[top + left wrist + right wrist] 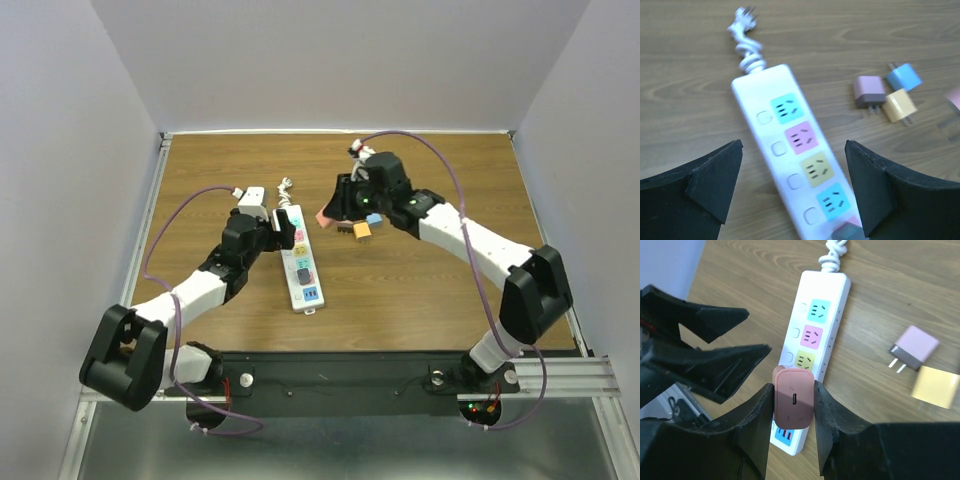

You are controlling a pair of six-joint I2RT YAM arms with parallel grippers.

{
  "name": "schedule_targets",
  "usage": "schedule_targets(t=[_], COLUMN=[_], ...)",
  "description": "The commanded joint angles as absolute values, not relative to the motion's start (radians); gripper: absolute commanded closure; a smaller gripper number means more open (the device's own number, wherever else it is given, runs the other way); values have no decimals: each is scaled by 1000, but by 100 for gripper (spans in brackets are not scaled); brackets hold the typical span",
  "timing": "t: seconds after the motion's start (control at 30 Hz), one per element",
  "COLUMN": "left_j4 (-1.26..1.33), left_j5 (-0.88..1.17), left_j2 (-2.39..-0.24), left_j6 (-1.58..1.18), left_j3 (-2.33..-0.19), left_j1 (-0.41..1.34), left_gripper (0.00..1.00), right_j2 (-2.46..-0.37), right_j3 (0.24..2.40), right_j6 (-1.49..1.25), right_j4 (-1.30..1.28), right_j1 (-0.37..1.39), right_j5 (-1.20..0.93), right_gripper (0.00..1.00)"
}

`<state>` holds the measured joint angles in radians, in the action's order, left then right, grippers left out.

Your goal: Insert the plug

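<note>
One camera looks down from high behind me, and both my wrist cameras look closely at one power strip (pixel 790 150).

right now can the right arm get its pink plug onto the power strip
Probably yes: the right gripper holds the pink plug high up and to the right of the power strip, though the open left gripper crowds it.

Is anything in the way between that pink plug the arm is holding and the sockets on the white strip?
Nothing visible. The pink plug, held in the right gripper, hangs to the right of the power strip; the left gripper is open, with fingers either side of the strip, not covering its sockets.
</note>
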<state>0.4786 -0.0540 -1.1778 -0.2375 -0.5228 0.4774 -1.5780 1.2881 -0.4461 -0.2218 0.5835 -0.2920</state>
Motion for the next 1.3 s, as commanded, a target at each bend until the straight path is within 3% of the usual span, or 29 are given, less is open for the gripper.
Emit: schedule_targets(t=[0.0, 0.47, 1.27], left_j4=[515, 558, 600], left_j5=[-19, 74, 117], left_j2=[-1222, -1348, -1413], left_j6=[-327, -360, -365], left_j3=[-514, -515, -491], left_j1=[404, 351, 311], left_gripper=[6, 20, 42], right_j2=[-1632, -1926, -2060], right_j3=[1377, 1620, 1799], right_j6=[-437, -460, -594], right_j4=[-236, -414, -702], right_j1=[693, 873, 1017], right_j5=[-66, 221, 428], right_gripper=[100, 100, 100])
